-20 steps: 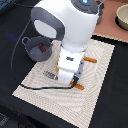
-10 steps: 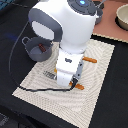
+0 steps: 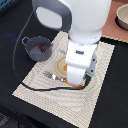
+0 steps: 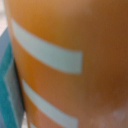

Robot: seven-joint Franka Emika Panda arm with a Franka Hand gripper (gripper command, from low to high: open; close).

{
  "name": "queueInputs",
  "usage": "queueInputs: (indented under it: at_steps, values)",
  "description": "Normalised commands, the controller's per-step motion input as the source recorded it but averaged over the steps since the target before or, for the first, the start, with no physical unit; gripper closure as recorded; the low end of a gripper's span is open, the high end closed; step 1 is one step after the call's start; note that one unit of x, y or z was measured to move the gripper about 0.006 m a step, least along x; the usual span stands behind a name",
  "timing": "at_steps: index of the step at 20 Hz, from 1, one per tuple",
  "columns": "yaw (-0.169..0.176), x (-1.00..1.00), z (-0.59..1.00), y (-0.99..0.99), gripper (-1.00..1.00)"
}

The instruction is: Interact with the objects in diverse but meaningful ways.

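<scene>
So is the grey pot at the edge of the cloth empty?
No, the grey pot holds a small brown-red item, seen in the exterior view.

No readable text, label, brand, number or sign appears in either view; nothing lettered can be made out.

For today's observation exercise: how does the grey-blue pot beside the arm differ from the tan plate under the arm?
The grey-blue pot is deep with raised walls and handles; the tan plate is flat and shallow. The pot shows in full in the exterior view, while the plate is mostly hidden by the arm. The pot holds a small brown item inside; what lies on the plate cannot be seen. Both are round; the plate sits on the striped cloth, the pot at its edge.
</scene>
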Motion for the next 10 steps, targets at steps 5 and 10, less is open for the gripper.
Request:
queueInputs:
  at_steps: [5,10]
  values:
    - [0.000,-0.06,0.40,-0.72,1.00]
    - [0.002,-0.29,0.04,-0.86,1.00]
